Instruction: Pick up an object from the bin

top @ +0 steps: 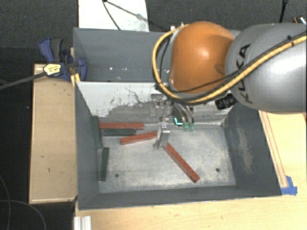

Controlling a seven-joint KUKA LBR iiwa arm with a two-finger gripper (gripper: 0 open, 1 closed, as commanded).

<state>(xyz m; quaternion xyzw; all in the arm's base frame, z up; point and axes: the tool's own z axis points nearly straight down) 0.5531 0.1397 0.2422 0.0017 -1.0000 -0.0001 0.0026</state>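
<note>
The task was at an early stage; nothing had been lifted, and every thing in the bin (247,147) lay flat on its floor. The claw (160,142) hung low under the orange cover (199,56), close to the floor near the bin's middle; whether it was wide or narrow I could not tell, since the wrist above hid most of it; no thing showed in its grip.

Two things lay closest to the claw: the mid red stick (139,138), stretching off to the view's left of the claw with its near end just beside or touching the tip; and the slanted red stick (182,163), running from just below the claw toward the view's lower right. Which of the two the claw was meant for could not be told.

Further left of the claw lay the upper red stick (121,126) with a green stick (116,132) just beneath it; well to the lower left of the claw a dark bar (102,163) lay along the wall.

By my judgement the claw was low enough to grasp; what remained was closing on one stick, lifting it clear of the floor and bringing it out of the bin; a thin stick lying flat might slip from a poor grip.
</note>
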